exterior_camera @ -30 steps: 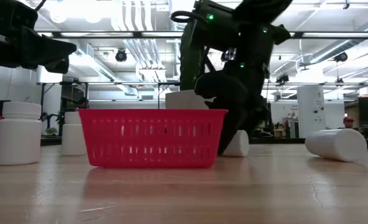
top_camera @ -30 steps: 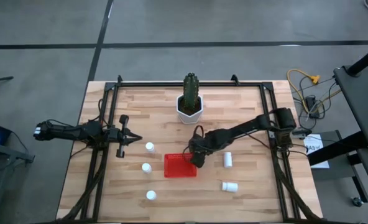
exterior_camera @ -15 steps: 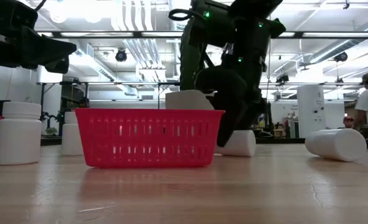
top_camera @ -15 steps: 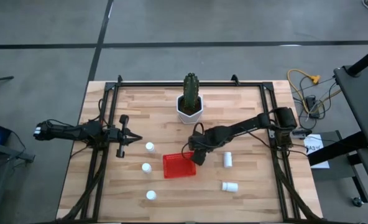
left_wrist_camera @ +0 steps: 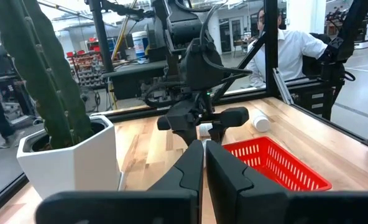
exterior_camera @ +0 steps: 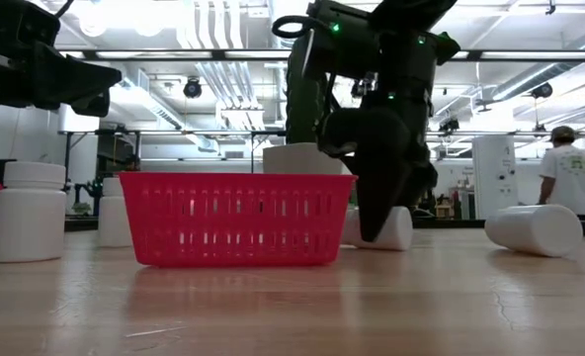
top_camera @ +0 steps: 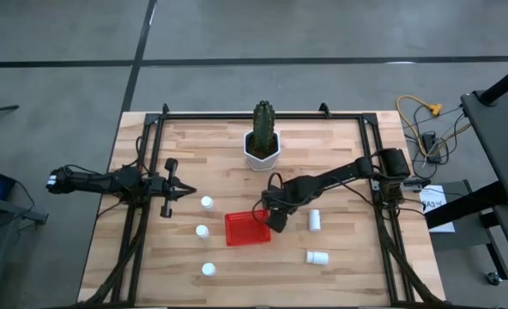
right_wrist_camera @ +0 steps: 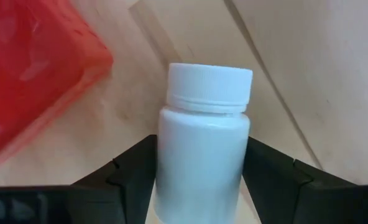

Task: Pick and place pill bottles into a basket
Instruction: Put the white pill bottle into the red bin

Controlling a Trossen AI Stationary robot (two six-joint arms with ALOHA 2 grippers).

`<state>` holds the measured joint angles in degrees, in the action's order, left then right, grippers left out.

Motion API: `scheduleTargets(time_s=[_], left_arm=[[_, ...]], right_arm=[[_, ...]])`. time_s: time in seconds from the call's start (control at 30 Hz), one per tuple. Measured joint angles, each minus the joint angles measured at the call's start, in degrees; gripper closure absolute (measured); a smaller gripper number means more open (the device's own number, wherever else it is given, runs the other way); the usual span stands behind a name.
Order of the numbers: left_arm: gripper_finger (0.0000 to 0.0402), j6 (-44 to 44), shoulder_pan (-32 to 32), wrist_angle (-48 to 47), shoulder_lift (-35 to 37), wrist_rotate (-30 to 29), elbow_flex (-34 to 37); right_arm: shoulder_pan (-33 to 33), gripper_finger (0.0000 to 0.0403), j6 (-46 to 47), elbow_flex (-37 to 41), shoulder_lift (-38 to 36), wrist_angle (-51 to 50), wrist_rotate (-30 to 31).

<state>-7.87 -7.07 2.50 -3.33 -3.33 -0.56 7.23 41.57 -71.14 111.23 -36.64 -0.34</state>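
My right gripper (top_camera: 275, 221) is low at the right end of the red basket (top_camera: 248, 230), part open around a white pill bottle (right_wrist_camera: 202, 143). That bottle also shows lying on the table in the low view (exterior_camera: 396, 229). Three bottles stand upright left of the basket (top_camera: 207, 202) (top_camera: 202, 231) (top_camera: 208, 269). Two lie on their sides to its right (top_camera: 314, 220) (top_camera: 317, 256). My left gripper (top_camera: 185, 190) hovers shut and empty at the table's left. My right gripper has the bottle's body (right_wrist_camera: 171, 168) between its two fingers, one on each side, below the cap (right_wrist_camera: 209, 81). The fingers (exterior_camera: 376, 213) slant down from above. The bottle lies on its side on the table, just right of the basket.
A white hexagonal pot (top_camera: 262, 150) with a tall cactus stands at the far middle, behind the basket. Black frame rails (top_camera: 138, 223) (top_camera: 387, 223) run along both table sides. People show in the room beyond (exterior_camera: 569, 178).
The basket has slid a little toward the table's left and turned slightly. My right gripper has stayed low at the basket's right end, shifting only slightly. More of the lying bottle now shows beside it.
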Motion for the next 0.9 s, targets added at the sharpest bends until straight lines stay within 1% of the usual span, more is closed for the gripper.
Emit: scheduleTargets(time_s=[0.23,0.33,0.47,0.6,0.7,0.8,0.9], left_arm=[[0.0400,-0.01,0.00,0.00,0.00,0.02,0.00],[0.0400,-0.01,0.00,0.00,0.00,0.02,0.00],[0.0400,0.00,0.00,0.00,0.00,-0.01,0.00],[0.0400,-0.01,-0.01,-0.02,0.00,0.01,0.00],[0.0400,0.01,-0.01,-0.01,0.00,0.02,0.00],[0.0400,0.01,0.00,-0.02,0.00,-0.01,0.00],[0.0400,0.00,-0.02,-0.02,0.00,0.00,0.00]], right_arm=[[0.04,0.0200,-0.28,0.78,-0.09,-0.05,-0.14],[0.02,0.0216,-1.26,0.80,-0.12,-0.14,-0.48],[0.04,0.0249,-2.74,0.80,-0.16,-0.60,-1.76],[0.00,0.0253,-4.28,0.67,-0.29,-2.00,-1.77],[-0.22,0.0253,-5.95,0.36,-0.76,-4.08,0.09],[-0.96,0.0253,-6.97,0.36,-2.68,-4.77,3.33],[-1.08,0.0253,-9.84,0.21,-5.25,-4.50,9.97]])
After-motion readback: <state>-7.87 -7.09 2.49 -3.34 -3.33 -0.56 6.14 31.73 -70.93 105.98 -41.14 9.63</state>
